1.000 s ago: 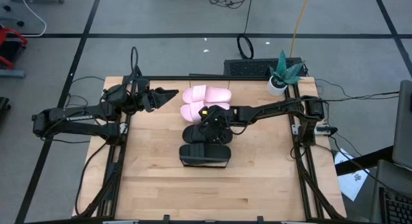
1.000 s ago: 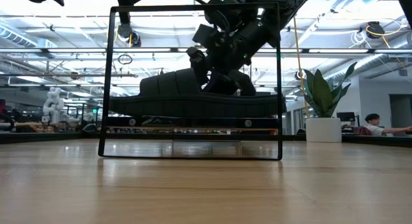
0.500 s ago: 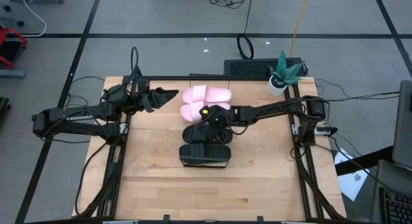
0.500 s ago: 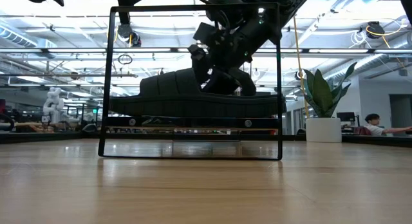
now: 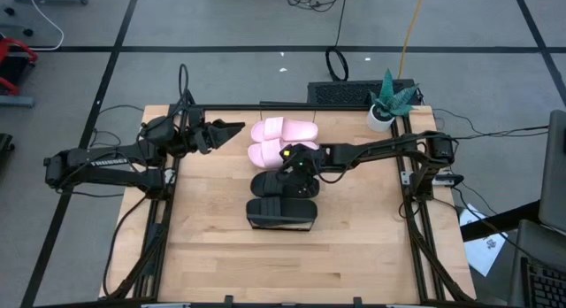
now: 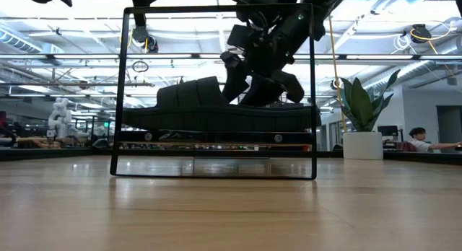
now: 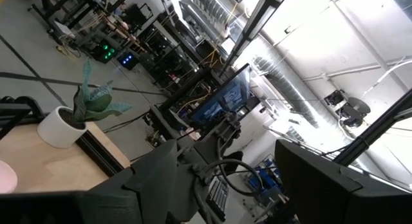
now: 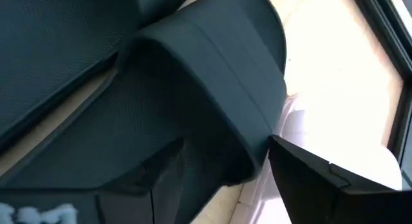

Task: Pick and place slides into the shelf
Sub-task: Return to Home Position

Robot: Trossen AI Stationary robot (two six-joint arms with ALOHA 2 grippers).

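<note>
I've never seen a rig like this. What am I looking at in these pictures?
It's a robot with two arms at a table, each ending in a two-finger gripper. One picture looks down from above, one looks level across the tabletop, and two come from wrist cameras. Two pink slides and two black slides lie in a row on a low shelf. The right gripper hangs open over the black slides, holding nothing. The left gripper waits open at the table's left.

Two matte-black jointed arms (image 5: 97, 162), white lettering (image 5: 106, 162) on the left, looping black cables (image 5: 183, 82), blunt dark fingers (image 8: 322, 179)
</note>
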